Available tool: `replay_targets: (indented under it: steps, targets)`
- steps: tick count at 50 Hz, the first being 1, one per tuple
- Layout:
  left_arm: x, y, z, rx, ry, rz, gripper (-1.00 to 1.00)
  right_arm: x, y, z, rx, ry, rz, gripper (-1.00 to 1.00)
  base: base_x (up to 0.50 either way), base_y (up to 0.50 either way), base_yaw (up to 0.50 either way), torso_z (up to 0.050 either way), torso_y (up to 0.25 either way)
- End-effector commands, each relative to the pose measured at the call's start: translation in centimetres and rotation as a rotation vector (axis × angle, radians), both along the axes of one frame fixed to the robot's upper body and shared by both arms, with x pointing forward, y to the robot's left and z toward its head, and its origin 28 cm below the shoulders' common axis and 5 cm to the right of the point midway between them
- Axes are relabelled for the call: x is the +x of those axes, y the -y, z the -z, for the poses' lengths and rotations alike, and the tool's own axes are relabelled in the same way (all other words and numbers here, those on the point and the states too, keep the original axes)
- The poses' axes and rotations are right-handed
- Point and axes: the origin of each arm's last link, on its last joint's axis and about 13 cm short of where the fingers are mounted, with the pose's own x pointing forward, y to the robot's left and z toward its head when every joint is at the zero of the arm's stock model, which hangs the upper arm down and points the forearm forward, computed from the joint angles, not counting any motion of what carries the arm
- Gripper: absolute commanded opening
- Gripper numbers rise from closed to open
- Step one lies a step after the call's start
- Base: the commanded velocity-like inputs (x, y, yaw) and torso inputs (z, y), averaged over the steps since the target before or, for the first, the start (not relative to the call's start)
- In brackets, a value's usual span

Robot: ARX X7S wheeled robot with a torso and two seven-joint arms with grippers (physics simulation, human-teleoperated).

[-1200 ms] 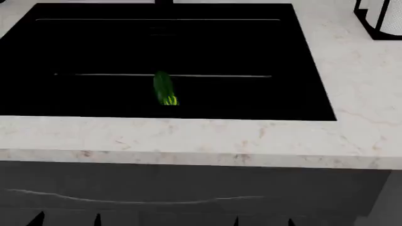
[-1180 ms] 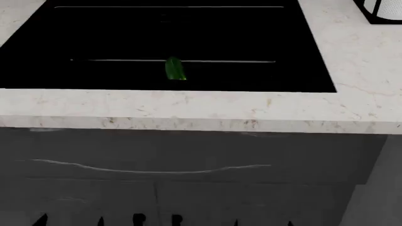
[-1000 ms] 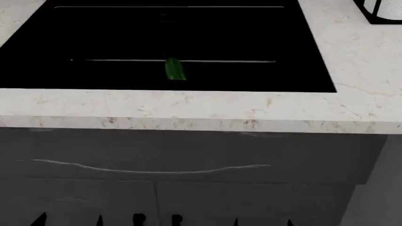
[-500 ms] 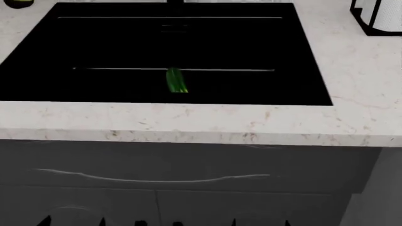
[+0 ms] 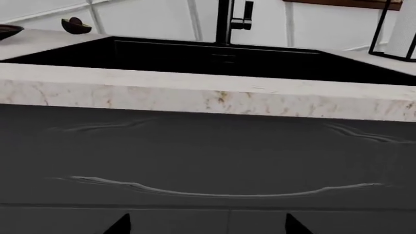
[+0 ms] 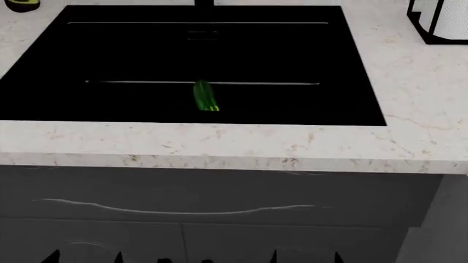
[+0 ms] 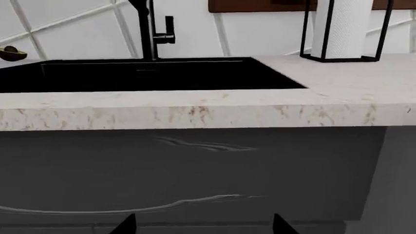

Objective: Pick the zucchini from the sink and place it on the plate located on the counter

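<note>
The zucchini (image 6: 205,96) lies on the floor of the black sink (image 6: 219,49), near its front wall, yellow-streaked end toward me. The counter (image 6: 219,145) frames the basin. In the left wrist view a dark plate (image 5: 6,31) just shows at the frame's edge on the counter, left of an avocado half (image 5: 76,25). Both grippers hang low in front of the cabinet, below counter height. My left gripper (image 5: 206,229) and right gripper (image 7: 204,228) are open, with nothing between their fingers. Only their fingertips (image 6: 113,256) show in the head view.
A black faucet (image 5: 227,19) stands behind the basin. A wire paper towel holder (image 6: 439,22) stands on the counter at the back right. The avocado half (image 6: 22,4) sits at the back left. A dark drawer front (image 6: 219,192) faces both grippers.
The head view has shifted, so the sink and counter sit lower in the picture and the avocado half has come into view. The zucchini has not moved in the sink.
</note>
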Motion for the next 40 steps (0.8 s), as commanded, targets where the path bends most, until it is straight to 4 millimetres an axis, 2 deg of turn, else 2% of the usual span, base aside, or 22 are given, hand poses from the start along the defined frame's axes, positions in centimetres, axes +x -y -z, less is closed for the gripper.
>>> replay_targets:
  steps: [1,4,7,13,24,30,34,40]
  targets:
    - [1.9,-1.0,-3.9,0.043,0.022,-0.034,1.00,1.0,1.1,-4.4,-0.060,0.040,0.020,1.00,0.00,0.00,0.00,0.000,0.000]
    - [2.8,-1.3,-5.7,0.031,0.035,-0.050,1.00,1.5,1.4,-5.8,-0.070,0.051,0.024,1.00,0.00,0.00,0.00,0.000,0.000]
    - [4.1,-1.8,-8.5,0.029,0.049,-0.053,1.00,2.4,1.9,-8.1,-0.090,0.069,0.020,1.00,0.00,0.00,0.00,0.000,0.000]
    - [5.2,-2.5,-11.8,0.026,0.068,-0.047,1.00,3.7,2.7,-11.0,-0.100,0.085,0.015,1.00,0.00,0.00,0.00,0.000,0.000]
    - [8.1,-3.5,-19.4,0.008,0.103,-0.054,1.00,7.0,4.1,-17.0,-0.146,0.103,0.027,1.00,0.00,0.00,0.00,0.000,0.000]
    - [9.5,-3.6,-21.9,-0.006,0.094,-0.042,1.00,8.5,4.4,-20.5,-0.160,0.104,0.011,1.00,0.00,0.00,0.00,0.000,0.000]
    - [10.5,-3.6,-22.7,0.002,0.079,-0.031,1.00,9.6,4.7,-22.8,-0.153,0.096,0.007,1.00,0.00,0.00,0.00,0.000,0.000]
    - [11.6,-3.6,-24.2,-0.004,0.067,-0.027,1.00,10.8,5.1,-24.5,-0.134,0.092,0.003,1.00,0.00,0.00,0.00,0.000,0.000]
